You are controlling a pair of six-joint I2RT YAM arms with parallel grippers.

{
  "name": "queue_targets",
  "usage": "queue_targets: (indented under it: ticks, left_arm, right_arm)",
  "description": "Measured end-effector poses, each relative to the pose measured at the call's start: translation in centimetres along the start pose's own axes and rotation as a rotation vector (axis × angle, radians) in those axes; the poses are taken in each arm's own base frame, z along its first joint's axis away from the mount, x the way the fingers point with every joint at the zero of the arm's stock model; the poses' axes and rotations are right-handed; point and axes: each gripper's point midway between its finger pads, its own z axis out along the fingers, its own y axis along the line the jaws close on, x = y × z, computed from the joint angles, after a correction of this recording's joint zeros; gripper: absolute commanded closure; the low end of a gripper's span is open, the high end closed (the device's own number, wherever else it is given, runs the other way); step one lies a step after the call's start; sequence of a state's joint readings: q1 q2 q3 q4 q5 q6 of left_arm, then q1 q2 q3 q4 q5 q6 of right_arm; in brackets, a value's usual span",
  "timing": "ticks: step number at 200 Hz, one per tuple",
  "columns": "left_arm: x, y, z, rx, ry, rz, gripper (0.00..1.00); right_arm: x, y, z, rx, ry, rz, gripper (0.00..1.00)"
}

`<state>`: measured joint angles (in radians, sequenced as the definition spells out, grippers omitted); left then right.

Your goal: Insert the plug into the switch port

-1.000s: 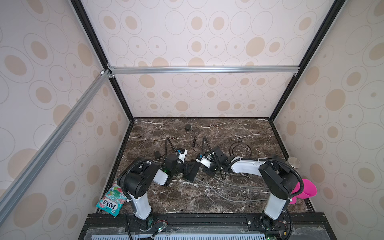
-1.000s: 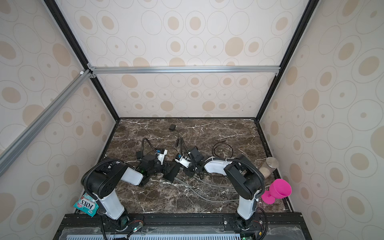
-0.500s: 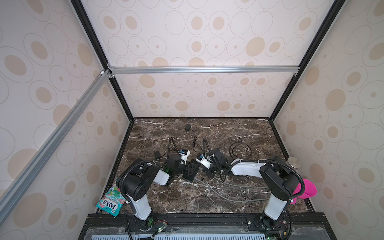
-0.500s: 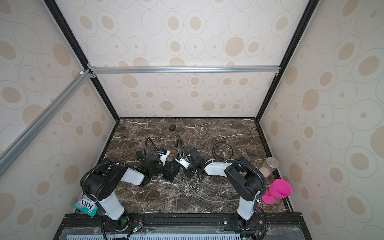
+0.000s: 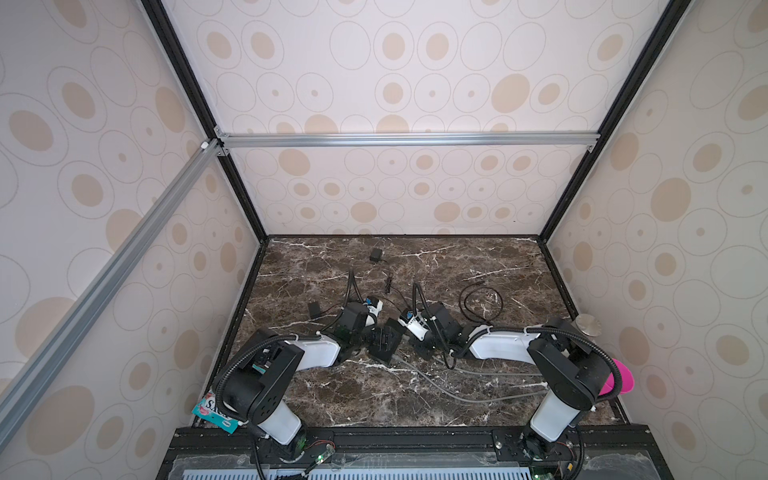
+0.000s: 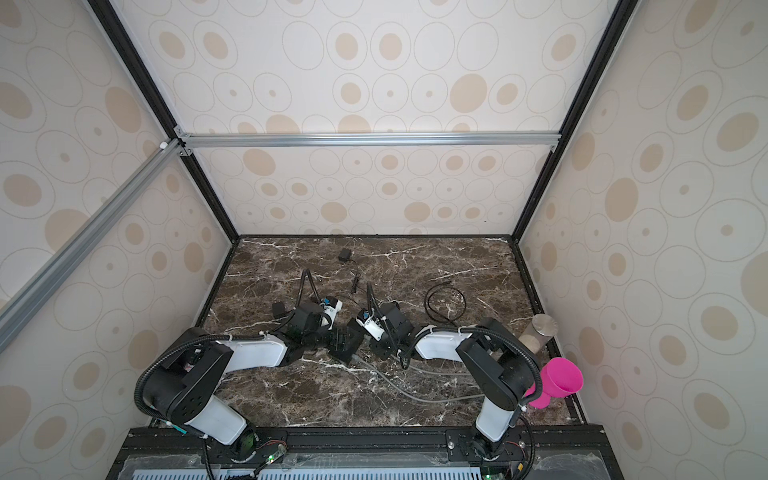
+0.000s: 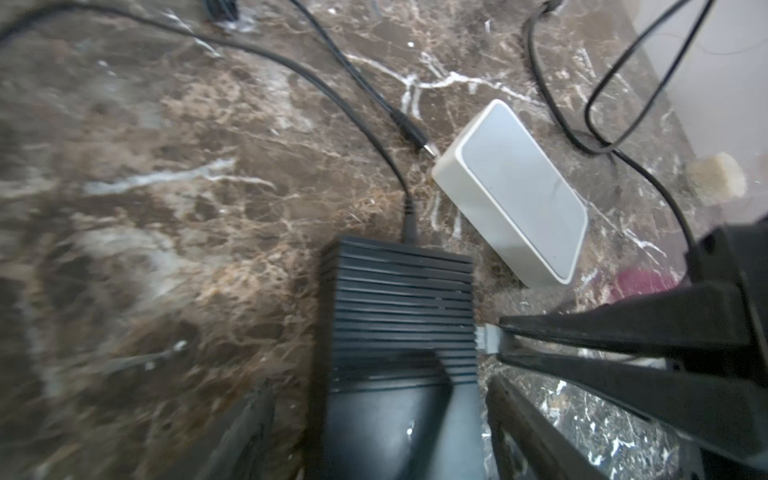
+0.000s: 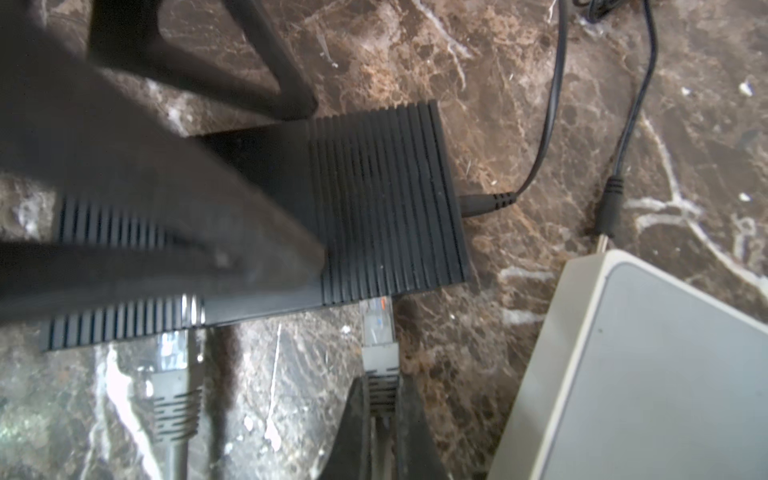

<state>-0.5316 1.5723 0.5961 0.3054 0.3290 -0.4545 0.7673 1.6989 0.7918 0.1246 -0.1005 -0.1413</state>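
The switch (image 5: pixel 384 341) (image 6: pixel 345 340) is a black ribbed box lying on the marble between both arms. In the left wrist view my left gripper (image 7: pixel 386 419) stands open, a finger on either side of the switch (image 7: pixel 399 307) with a gap on each side. In the right wrist view my right gripper (image 8: pixel 380 405) is shut on the grey boot of the clear plug (image 8: pixel 376 322). The plug's tip sits at the switch's (image 8: pixel 386 199) edge, in or at a port. A second grey plug (image 8: pixel 174 353) sits in a neighbouring port.
A white box (image 7: pixel 515 191) (image 8: pixel 665 374) lies close beside the switch, a loose barrel plug (image 7: pixel 415 137) touching its end. A power lead (image 8: pixel 486 203) enters the switch. Grey cables (image 5: pixel 457 390) trail forward. A pink cup (image 5: pixel 619 378), a metal cylinder (image 5: pixel 586 326) and a snack packet (image 5: pixel 212 409) stand at the edges.
My left gripper's jaws have opened wide off the switch's sides. The right gripper has stayed shut on the plug at the switch's edge.
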Motion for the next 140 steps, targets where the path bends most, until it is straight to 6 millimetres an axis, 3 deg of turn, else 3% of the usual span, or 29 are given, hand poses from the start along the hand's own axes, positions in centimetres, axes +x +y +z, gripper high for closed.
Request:
queue_targets:
  ticks: [48, 83, 111, 121, 140]
  left_arm:
    - [-1.0, -0.2, -3.7, -0.030, -0.047, -0.006, 0.18]
    - [2.7, 0.2, -5.3, -0.022, -0.046, -0.020, 0.20]
    - [6.4, 1.1, -5.3, -0.037, -0.012, -0.012, 0.07]
    - [6.4, 0.9, -5.3, -0.029, -0.030, 0.004, 0.02]
    - [6.1, 0.5, -5.2, -0.017, -0.049, 0.024, 0.02]
  right_arm:
    - [0.7, 0.0, -0.4, 0.015, -0.004, 0.020, 1.00]
    - [0.9, -0.1, -0.5, 0.023, -0.008, 0.026, 1.00]
    - [0.8, -0.1, -0.4, 0.023, -0.011, 0.026, 1.00]
    - [0.8, -0.2, -0.5, 0.023, -0.013, 0.026, 1.00]
    - [0.7, -0.2, -0.5, 0.023, -0.014, 0.026, 1.00]
